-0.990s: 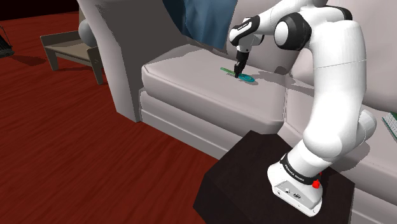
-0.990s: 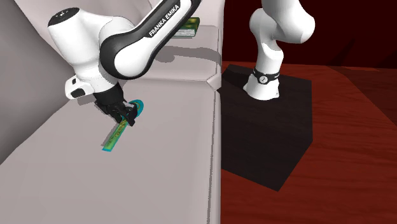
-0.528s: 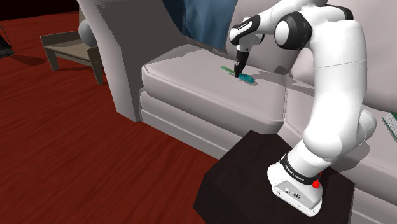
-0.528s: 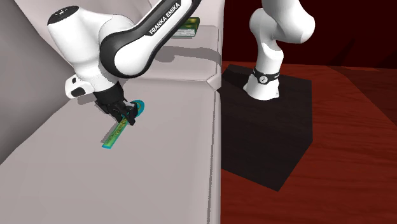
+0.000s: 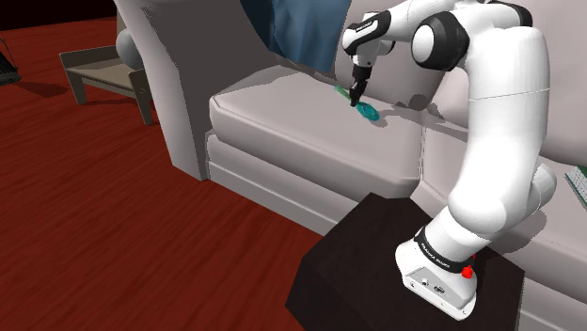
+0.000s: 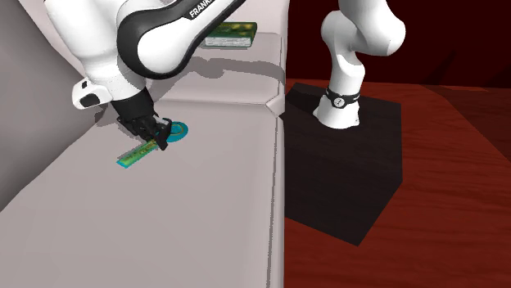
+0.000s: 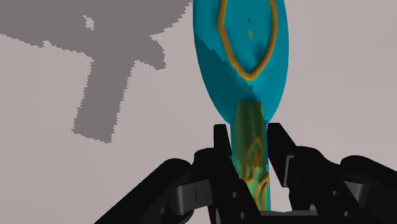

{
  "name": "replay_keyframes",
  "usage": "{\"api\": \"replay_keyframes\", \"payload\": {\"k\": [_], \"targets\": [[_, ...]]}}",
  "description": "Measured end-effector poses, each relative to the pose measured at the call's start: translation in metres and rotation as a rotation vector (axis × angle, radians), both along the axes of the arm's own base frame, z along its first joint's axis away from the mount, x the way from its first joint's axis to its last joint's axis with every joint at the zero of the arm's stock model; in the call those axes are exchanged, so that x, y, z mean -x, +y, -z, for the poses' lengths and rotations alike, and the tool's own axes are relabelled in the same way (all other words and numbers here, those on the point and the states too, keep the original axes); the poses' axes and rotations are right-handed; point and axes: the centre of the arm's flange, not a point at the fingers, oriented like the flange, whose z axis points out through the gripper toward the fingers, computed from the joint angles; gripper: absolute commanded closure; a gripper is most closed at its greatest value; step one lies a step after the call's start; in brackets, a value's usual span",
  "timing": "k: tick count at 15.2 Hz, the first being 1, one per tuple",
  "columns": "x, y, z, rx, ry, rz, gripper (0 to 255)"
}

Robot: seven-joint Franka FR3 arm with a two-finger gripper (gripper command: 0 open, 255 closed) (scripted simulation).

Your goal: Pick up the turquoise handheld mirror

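Black fingers point(image 7: 221, 153) close narrowly on the green handle point(image 7: 250, 127) of the turquoise mirror point(image 7: 245, 57), over the pale sofa cushion point(image 6: 196, 213). Second exterior view: bare cushion lies at 6 o'clock of the mirror, its front edge at 3 o'clock and the backrest point(image 6: 24, 98) at 9 o'clock.

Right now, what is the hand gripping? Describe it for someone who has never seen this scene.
Find the pale sofa beside the robot's dark stand; over its seat hangs the black hand. Clasped between its fingers is a handheld mirror: round turquoise head with an orange outline, green patterned handle, unlike the flat green rectangle farther along.
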Motion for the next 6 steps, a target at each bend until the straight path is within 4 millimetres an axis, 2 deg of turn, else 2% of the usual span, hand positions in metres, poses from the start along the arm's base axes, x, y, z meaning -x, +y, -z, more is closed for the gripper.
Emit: {"api": "replay_keyframes", "payload": {"k": [6], "targets": [[0.000, 0.001, -0.028, 0.000, 0.000, 0.000, 255]]}}
